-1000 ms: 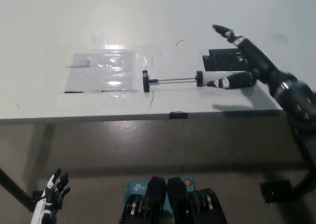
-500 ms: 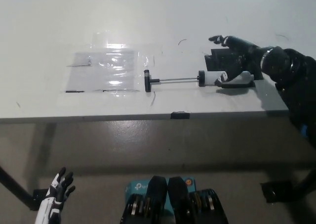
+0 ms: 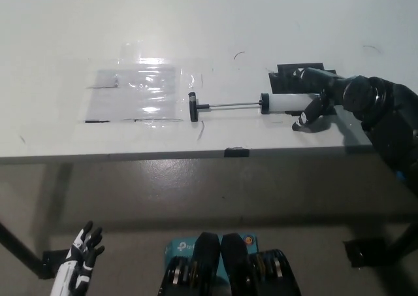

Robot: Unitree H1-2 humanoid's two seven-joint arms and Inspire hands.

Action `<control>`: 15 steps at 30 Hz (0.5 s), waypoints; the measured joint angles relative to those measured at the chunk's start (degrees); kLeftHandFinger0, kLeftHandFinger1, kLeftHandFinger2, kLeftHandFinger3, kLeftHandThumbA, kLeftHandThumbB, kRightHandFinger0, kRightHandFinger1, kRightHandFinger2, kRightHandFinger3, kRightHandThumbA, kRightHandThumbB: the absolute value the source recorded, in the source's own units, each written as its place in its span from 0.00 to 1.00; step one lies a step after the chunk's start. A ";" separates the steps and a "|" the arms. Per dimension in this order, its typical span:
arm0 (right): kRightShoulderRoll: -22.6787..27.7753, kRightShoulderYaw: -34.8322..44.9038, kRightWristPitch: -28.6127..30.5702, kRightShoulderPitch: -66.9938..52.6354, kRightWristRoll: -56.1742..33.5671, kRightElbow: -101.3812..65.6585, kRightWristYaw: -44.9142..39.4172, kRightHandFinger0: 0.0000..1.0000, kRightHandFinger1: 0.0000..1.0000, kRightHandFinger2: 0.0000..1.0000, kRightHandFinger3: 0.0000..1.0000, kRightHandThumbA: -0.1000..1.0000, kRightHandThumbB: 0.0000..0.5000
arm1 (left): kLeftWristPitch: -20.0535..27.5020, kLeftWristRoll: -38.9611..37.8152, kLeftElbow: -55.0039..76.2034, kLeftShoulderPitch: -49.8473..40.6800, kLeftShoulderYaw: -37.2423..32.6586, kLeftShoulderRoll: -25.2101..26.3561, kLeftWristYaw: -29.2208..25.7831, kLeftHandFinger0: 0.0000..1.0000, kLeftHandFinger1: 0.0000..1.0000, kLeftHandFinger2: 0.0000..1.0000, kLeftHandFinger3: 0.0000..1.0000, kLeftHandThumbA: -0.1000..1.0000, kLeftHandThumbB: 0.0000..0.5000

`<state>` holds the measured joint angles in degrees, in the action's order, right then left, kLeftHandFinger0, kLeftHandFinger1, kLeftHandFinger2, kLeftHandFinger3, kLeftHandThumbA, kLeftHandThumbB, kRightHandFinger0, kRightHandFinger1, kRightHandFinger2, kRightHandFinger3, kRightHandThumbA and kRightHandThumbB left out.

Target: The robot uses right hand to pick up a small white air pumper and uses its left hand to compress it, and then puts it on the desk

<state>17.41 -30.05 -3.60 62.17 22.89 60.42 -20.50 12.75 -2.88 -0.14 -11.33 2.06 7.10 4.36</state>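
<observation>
White air pumper (image 3: 287,103) lies flat on the desk (image 3: 196,34), rod extended toward the black handle — pick-up step, grasp unfinished. Right hand (image 3: 320,98) curls loosely around the cylinder's far end, not clenched. Left hand (image 3: 80,264) rests low, fingers spread. Next: close, then lift.

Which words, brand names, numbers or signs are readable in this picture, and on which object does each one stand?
Teal box on the floor, bottom middle: a small white logo, too blurred to read.
White air pumper, desk and clear plastic sheet: no text visible.
</observation>
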 measured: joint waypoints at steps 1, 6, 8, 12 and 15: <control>-0.01 -0.10 0.04 0.17 0.18 0.27 -0.01 1.00 1.00 1.00 1.00 1.00 0.81 | 0.00 0.01 0.00 0.09 -0.01 0.00 0.00 1.00 1.00 1.00 1.00 0.83 0.15; -0.71 -0.57 0.42 1.50 1.09 2.66 -0.12 1.00 1.00 1.00 1.00 1.00 0.87 | 0.00 0.29 0.00 0.61 -0.02 0.02 0.00 1.00 1.00 1.00 1.00 0.79 0.21; -1.26 -0.62 0.80 2.36 1.42 4.25 -0.18 1.00 1.00 1.00 1.00 1.00 0.88 | -0.03 0.43 0.00 1.00 -0.03 0.03 0.00 1.00 1.00 1.00 1.00 0.78 0.21; -2.22 -0.77 1.23 3.73 2.29 6.45 -0.32 1.00 1.00 1.00 1.00 1.00 0.86 | -0.10 0.60 0.00 2.01 -0.01 0.12 0.00 1.00 1.00 1.00 1.00 0.75 0.21; -2.75 -0.80 1.35 4.59 2.63 7.58 -0.38 1.00 1.00 1.00 1.00 1.00 0.87 | -0.18 0.61 0.02 2.66 0.00 0.23 0.03 1.00 1.00 1.00 1.00 0.74 0.18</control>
<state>14.66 -30.85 -2.25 66.75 25.52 67.99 -20.89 12.57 -2.27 -0.12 -8.67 2.06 7.32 4.39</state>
